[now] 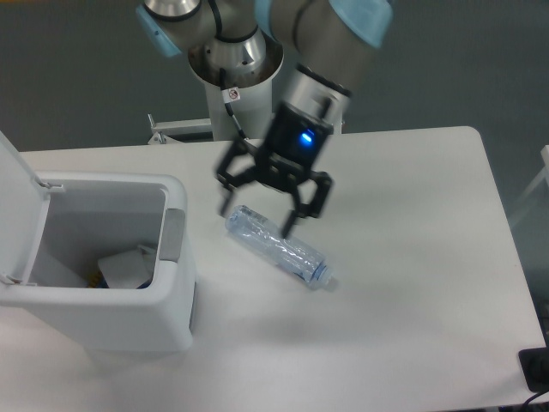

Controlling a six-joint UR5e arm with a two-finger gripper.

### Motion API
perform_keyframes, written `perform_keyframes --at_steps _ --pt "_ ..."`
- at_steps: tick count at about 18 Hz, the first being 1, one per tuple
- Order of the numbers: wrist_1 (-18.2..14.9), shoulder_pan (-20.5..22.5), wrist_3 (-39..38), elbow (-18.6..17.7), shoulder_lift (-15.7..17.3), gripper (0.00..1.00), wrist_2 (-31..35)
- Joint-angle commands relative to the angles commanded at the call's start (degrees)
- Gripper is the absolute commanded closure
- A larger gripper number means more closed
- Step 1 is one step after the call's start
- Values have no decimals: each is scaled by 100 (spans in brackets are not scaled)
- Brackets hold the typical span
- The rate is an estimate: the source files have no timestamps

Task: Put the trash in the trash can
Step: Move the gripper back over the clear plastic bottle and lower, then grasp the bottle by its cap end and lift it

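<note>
A crinkled clear bluish plastic bottle (279, 247) lies on its side on the white table (403, 215), cap end toward the lower right. My gripper (257, 216) hangs open just above the bottle's upper left end, one finger on each side, nothing held. The white trash can (129, 322) stands at the left with its hinged lid (15, 206) raised. Inside it lies the crumpled white paper wrapper (124, 266).
A grey tab (172, 233) runs down the bin's right rim, close to the bottle. Something blue and yellow (101, 279) shows at the bin's bottom. The robot's base column (236, 81) stands behind the table. A dark object (536, 369) sits at the lower right corner.
</note>
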Motion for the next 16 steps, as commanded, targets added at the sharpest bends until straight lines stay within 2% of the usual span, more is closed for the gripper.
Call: perform_keyframes --at_steps 2,6,12,16 --pt "-186 0 -361 -9 -194 0 372" --pt "-169 -44 -1144 -44 -633 0 944" --pt "-151 -281 -1478 35 -1249 0 1454" --pt "-142 -378 -1523 -9 -1416 0 1578"
